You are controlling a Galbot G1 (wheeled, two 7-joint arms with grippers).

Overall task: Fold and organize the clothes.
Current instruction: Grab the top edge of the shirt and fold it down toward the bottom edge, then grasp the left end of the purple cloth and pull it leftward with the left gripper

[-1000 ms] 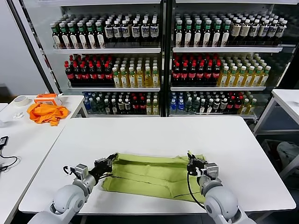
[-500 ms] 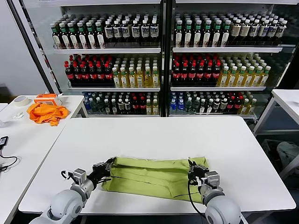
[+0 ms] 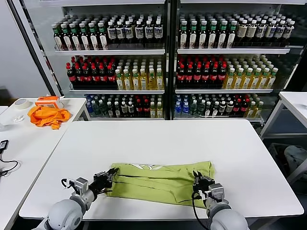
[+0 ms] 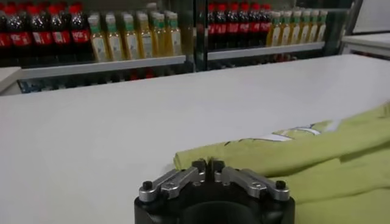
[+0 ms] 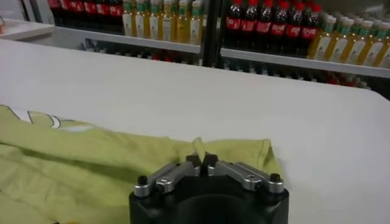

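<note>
Lime T-shirt [image 3: 160, 182] lies folded into long band near front edge of white desk [image 3: 158, 139], a bit of white print showing along its far fold. Left pincer [image 3: 106, 178] low at shirt's left end, tips at cloth edge; wrist view shows its jaws nearly together, no cloth clearly pinched, so can't tell if gripping. Right pincer [image 3: 197, 180] at shirt's right end, jaws likewise close together just by a raised fold; grip unclear. Orange cloth [image 3: 46, 115] lies on side desk, far left.
</note>
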